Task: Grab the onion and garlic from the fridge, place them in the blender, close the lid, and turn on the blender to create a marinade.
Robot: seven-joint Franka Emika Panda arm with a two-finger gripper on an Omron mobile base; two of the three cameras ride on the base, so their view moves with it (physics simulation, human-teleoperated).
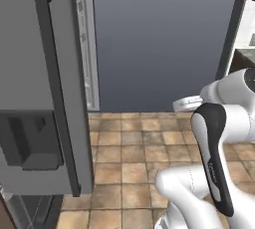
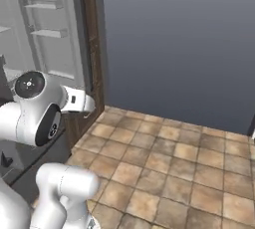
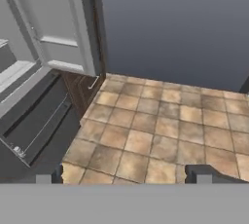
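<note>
Hanging spread and empty, fingers [image 3: 204,174] face brown tiled floor [image 3: 160,130] beside the fridge [image 1: 30,73] and grey wall [image 3: 170,23]

The tall grey refrigerator [image 1: 30,73] was plain mid-grey, with a long black vertical bar handle [image 1: 57,93] and paler grey inner door shelves [image 2: 47,33]. The tiled floor [image 1: 134,158] was a grid of mottled tan and brown squares with thin dark joints. The back wall [image 2: 179,39] was flat slate blue-grey. A dark brown wooden panel [image 2: 92,49] edged the refrigerator.
</note>
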